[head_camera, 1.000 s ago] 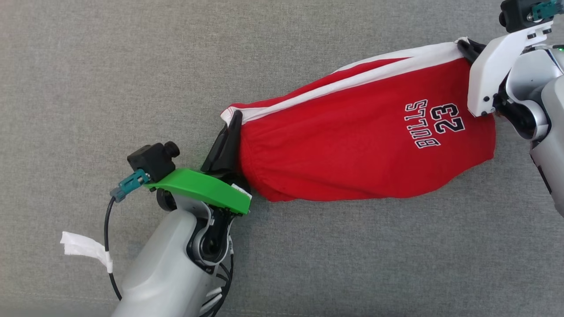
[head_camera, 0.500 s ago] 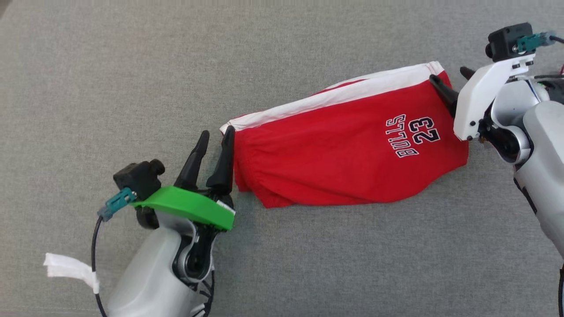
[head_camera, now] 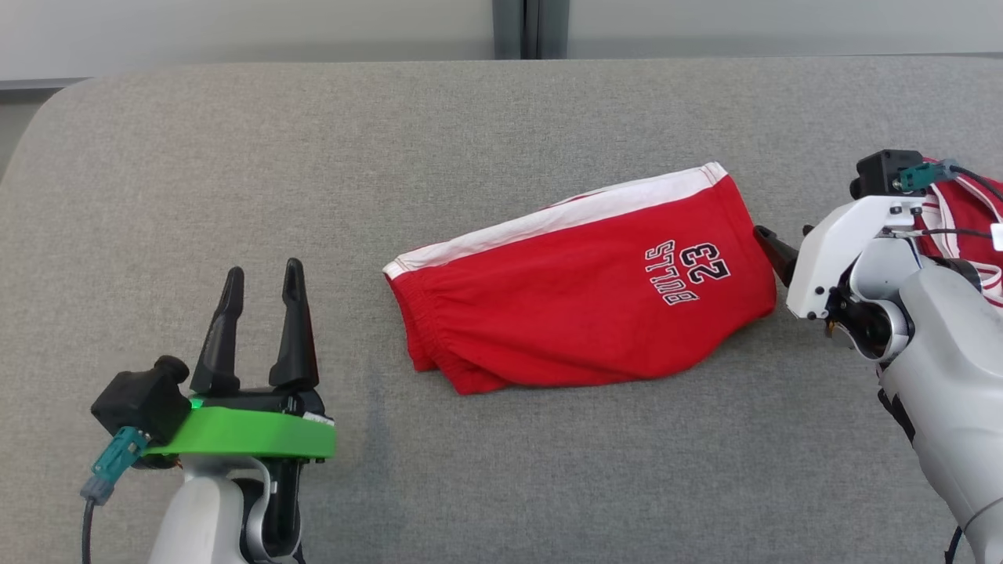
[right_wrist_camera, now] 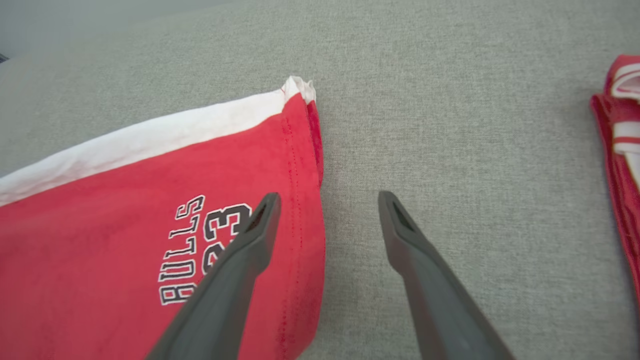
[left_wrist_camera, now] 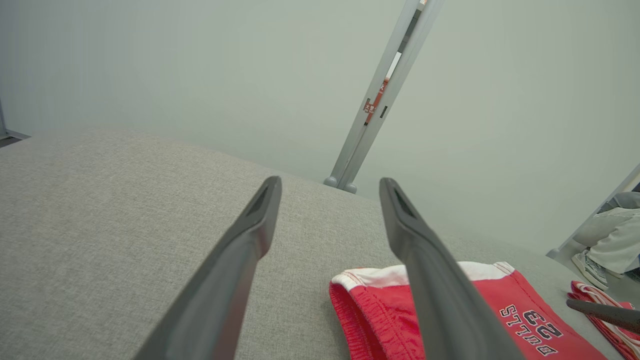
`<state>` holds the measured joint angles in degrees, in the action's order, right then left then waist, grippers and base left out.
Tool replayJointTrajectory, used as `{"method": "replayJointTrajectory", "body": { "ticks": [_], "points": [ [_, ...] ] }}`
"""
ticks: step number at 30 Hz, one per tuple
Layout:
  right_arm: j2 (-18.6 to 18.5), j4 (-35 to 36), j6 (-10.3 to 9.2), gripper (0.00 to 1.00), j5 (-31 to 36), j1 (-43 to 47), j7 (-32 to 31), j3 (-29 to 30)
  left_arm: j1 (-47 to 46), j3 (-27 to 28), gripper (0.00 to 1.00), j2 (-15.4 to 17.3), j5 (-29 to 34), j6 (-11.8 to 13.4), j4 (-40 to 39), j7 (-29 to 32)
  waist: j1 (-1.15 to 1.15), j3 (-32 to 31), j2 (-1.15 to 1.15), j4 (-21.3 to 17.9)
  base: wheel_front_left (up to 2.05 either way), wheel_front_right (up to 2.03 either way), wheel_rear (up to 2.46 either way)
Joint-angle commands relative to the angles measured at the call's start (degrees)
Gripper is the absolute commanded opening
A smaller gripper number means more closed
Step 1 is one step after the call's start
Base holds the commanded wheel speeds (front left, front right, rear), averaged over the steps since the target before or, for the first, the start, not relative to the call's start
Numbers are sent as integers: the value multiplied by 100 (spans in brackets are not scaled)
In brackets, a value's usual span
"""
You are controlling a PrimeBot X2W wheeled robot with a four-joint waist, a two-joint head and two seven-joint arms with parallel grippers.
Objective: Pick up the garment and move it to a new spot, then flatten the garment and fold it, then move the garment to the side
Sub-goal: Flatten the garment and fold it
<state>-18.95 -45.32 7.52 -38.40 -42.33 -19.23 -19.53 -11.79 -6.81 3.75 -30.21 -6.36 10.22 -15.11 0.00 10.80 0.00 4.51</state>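
The garment is a pair of red shorts with a white side stripe and "BULLS 23" print. It lies folded and flat on the grey padded surface, untouched by either gripper. My left gripper stands open well to the left of its waistband end, nothing between the fingers. My right gripper is open just off the garment's right edge. In the right wrist view the gripper hovers over that edge of the garment. The left wrist view has the gripper open, with the garment low at its right.
A second red-and-white cloth lies at the far right beside my right arm, also. A pale wall with a metal post runs behind the surface's far edge. A person's shoe is off the right side.
Both grippers have opened, let go of the garment and drawn back from its ends. The garment now lies loose on the surface. The head camera has pulled back, shifting the whole picture.
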Motion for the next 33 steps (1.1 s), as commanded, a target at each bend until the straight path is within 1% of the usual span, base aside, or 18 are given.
{"method": "replayJointTrajectory", "body": {
  "ticks": [1, 7, 11, 19, 23, 24, 25, 26, 27, 28, 33],
  "points": [
    [43, -123, -7, 100, 117, 41, 85, 71, 66, 105, 100, -14, 270, -20, -111, -1, 0, 32, 0, 75, 0, 0, 0],
    [215, -637, -7, 100, 459, -203, 347, 440, 228, 454, 100, -71, 1132, -59, -455, -1, 0, 192, 0, 318, 0, 0, 0],
    [311, -901, -7, 100, 622, -376, 434, 628, 348, 563, 100, -81, 1471, -60, -526, -1, 0, 295, 0, 468, 0, 0, 0],
    [399, -1556, -7, 100, 1004, -626, 399, 959, 467, 540, 100, -84, 1730, -84, -494, -1, 0, 499, 0, 716, 0, 0, 0],
    [583, -1810, -3, 99, 1164, -590, 297, 958, 522, 580, 100, -83, 1770, -98, -499, -1, 0, 568, 0, 766, 0, 0, 0],
    [629, -1847, 2, 71, 1197, -560, 254, 932, 550, 587, 100, -84, 1783, -100, -500, -1, 0, 575, 0, 769, 0, 0, 0],
    [651, -1869, 6, 46, 1221, -550, 211, 905, 566, 591, 100, -84, 1788, -102, -497, -1, 0, 579, 0, 768, 0, 0, 0],
    [667, -1876, 6, 40, 1253, -546, 212, 879, 580, 601, 100, -84, 1782, -105, -499, -1, 0, 580, 0, 760, 0, 0, 0],
    [677, -1881, 6, 10, 1266, -543, 223, 871, 589, 611, 100, -84, 1771, -107, -500, -1, 0, 579, 0, 749, 0, 0, 0],
    [682, -1889, 5, 0, 1287, -534, 210, 861, 605, 619, 100, -84, 1754, -109, -500, -1, 0, 574, 0, 731, 0, 0, 0],
    [604, -1767, -5, 0, 1253, -479, 276, 850, 690, 625, 100, -83, 1723, -108, -481, -1, 0, 492, 0, 628, 0, 0, 0]
  ]
}}
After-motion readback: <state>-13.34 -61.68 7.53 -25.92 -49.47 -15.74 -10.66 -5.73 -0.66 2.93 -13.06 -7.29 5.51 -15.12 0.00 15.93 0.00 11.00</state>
